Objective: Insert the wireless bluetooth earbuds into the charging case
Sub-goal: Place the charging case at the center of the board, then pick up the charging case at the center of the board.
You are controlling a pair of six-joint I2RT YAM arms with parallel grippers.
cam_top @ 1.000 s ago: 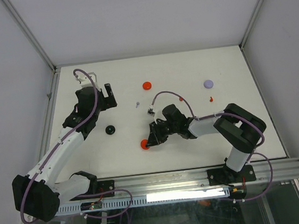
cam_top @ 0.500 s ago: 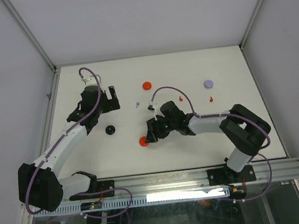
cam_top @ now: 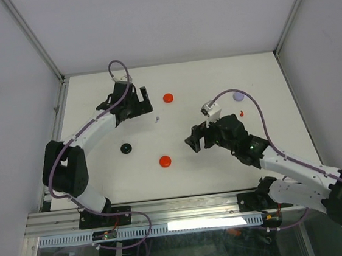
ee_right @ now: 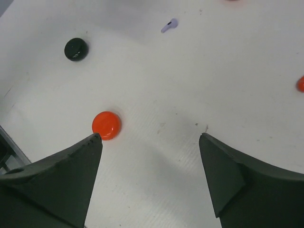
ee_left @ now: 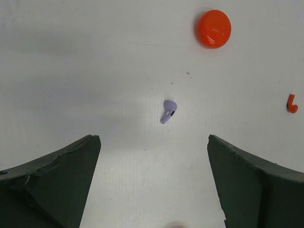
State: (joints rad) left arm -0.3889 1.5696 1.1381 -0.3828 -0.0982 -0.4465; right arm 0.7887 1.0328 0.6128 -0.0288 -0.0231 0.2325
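Observation:
A pale lavender earbud [ee_left: 168,111] lies on the white table just ahead of my left gripper [ee_left: 153,138], whose jaws are open and empty. The top view shows this earbud [cam_top: 157,119] just right of and nearer than that gripper [cam_top: 143,103]. A red earbud [ee_left: 291,104] lies further right, and another red earbud [cam_top: 242,114] is at the right. My right gripper [ee_right: 150,136] hovers open and empty beside a red disc [ee_right: 106,125]. None of the round discs shows an open cavity, so I cannot tell which is the charging case.
A second red disc [cam_top: 168,98] lies at the back, just right of the left gripper. Left of centre sits a black disc [cam_top: 126,148], and a lavender disc [cam_top: 238,96] lies at the back right. Metal frame rails border the table [cam_top: 104,190].
My right gripper has opened and pulled back up and to the right from the near red disc. The left arm has swung right towards the lavender earbud, jaws staying open.

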